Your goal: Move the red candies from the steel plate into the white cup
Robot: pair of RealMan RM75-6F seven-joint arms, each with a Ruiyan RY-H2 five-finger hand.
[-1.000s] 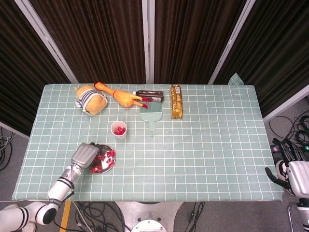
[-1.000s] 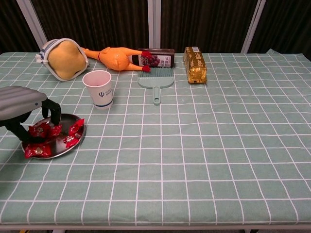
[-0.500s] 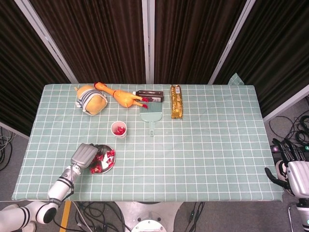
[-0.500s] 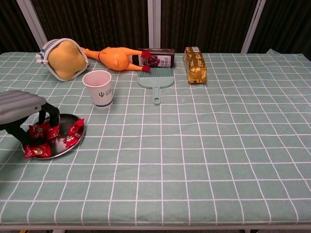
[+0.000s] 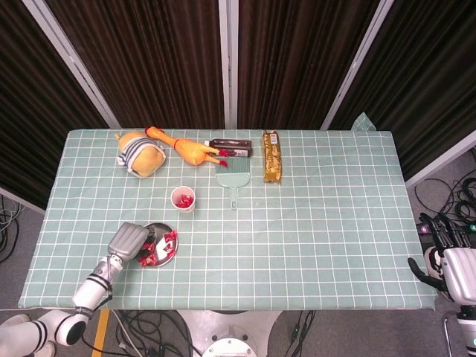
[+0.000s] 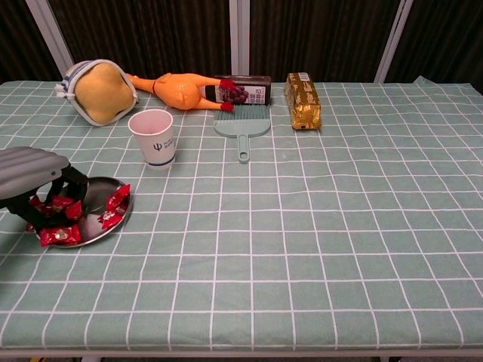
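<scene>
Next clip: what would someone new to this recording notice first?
Probably the left hand reaching down over the steel plate of red candies at the table's near left. Next, the white cup just behind the plate, and the orange rubber chicken along the far edge.

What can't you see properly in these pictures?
- Whether the left hand really holds a red candy: in the chest view its fingers cover part of the steel plate, and in the head view its back hides them.
- How many candies are in the white cup: too small in the head view, hidden by its wall in the chest view.
- The right hand: cut off at the head view's edge.
</scene>
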